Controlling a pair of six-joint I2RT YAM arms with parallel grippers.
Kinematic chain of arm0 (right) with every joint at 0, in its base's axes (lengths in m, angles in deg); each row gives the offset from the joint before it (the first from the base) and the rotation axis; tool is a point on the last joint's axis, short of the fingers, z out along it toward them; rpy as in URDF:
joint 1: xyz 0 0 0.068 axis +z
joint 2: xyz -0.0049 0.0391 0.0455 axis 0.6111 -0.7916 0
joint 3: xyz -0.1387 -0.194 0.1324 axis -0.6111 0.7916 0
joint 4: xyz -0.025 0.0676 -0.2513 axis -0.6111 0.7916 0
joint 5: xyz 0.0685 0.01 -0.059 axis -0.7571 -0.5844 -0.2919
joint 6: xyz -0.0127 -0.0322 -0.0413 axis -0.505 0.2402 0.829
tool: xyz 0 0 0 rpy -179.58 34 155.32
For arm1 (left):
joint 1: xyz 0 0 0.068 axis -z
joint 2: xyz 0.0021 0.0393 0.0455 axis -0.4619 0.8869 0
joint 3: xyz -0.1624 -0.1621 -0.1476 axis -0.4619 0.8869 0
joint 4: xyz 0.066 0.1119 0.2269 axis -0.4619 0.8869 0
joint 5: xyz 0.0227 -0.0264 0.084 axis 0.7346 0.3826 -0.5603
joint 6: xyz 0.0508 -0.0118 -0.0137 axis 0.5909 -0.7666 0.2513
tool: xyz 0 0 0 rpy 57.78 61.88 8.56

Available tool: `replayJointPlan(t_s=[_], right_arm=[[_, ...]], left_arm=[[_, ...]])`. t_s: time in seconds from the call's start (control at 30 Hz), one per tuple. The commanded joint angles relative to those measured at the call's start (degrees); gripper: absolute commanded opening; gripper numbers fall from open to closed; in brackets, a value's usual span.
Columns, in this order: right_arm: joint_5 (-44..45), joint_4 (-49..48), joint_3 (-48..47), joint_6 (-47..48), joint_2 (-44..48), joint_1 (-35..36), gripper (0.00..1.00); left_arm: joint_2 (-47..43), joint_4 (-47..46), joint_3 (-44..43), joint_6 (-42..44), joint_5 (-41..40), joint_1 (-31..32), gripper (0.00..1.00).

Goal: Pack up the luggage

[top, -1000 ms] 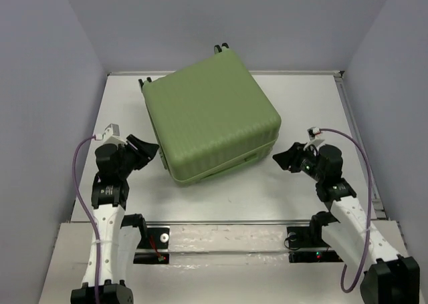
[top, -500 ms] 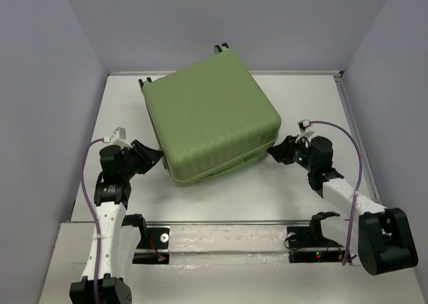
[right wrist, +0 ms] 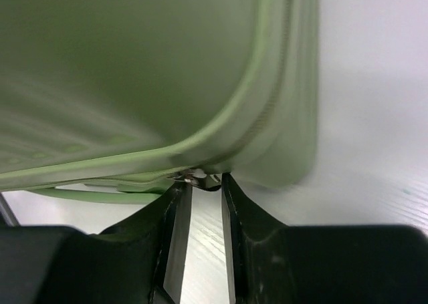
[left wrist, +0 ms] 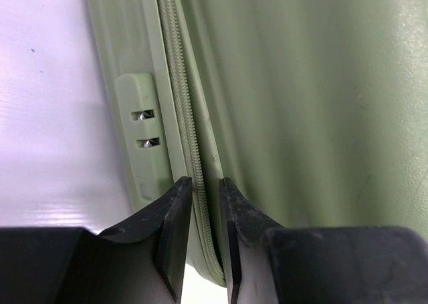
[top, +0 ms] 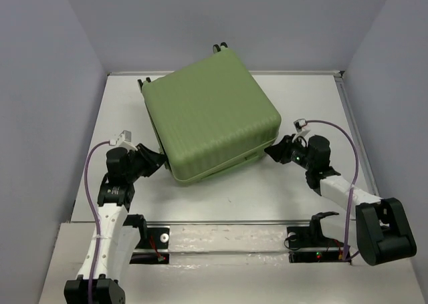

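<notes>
The luggage [top: 210, 120] is a light-green ribbed case lying lid-down-shut in the middle of the table, turned slightly askew. My left gripper [top: 159, 160] is at its front-left corner. In the left wrist view the luggage [left wrist: 301, 103] fills the frame, and the left gripper [left wrist: 204, 187] stands narrowly open astride the zipper [left wrist: 177, 83]. My right gripper [top: 273, 152] is at the front-right corner. In the right wrist view the luggage [right wrist: 134, 63] looms above. The right gripper [right wrist: 206, 184] is narrowly open, with a small metal zipper pull [right wrist: 200, 179] at its tips.
Black wheels [top: 219, 48] stick out at the case's far edge. A green block with two slots [left wrist: 142, 127] sits beside the zipper. The white table [top: 254, 190] is walled left, right and behind. A metal rail [top: 227, 234] with the arm bases runs along the near edge.
Both grippers have moved in to the luggage's front corners and their jaws have narrowed. The right arm has swung low toward the case. The luggage has not shifted.
</notes>
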Motion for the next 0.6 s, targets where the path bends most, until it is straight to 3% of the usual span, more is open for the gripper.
replayJointPlan(t_s=[0.0,0.13,0.37,0.43,0.5,0.57], right_arm=[[-2.57,-8.1,-3.3,1.67,1.75,2.83,0.3],[-1.6,-7.31,-3.48,2.29,2.54,4.23,0.29],[6.11,-2.76,-5.58,2.9,2.54,4.85,0.19],[8.49,-0.81,-5.85,3.17,2.8,5.38,0.25],[12.79,2.69,-5.94,3.17,3.24,5.38,0.39],[15.44,4.9,-5.76,2.73,3.95,5.38,0.42]], left_arm=[[-0.09,-2.68,1.49,-2.88,2.74,4.19,0.34],[-0.44,-3.48,1.84,-4.11,1.25,6.39,0.33],[-1.58,-3.04,2.28,-4.9,0.46,8.07,0.32],[-2.37,-2.51,2.2,-4.73,0.1,8.07,0.32],[-2.99,-1.9,1.67,-4.55,-0.6,8.07,0.32],[-2.99,-1.28,0.97,-4.29,-0.95,8.07,0.32]])
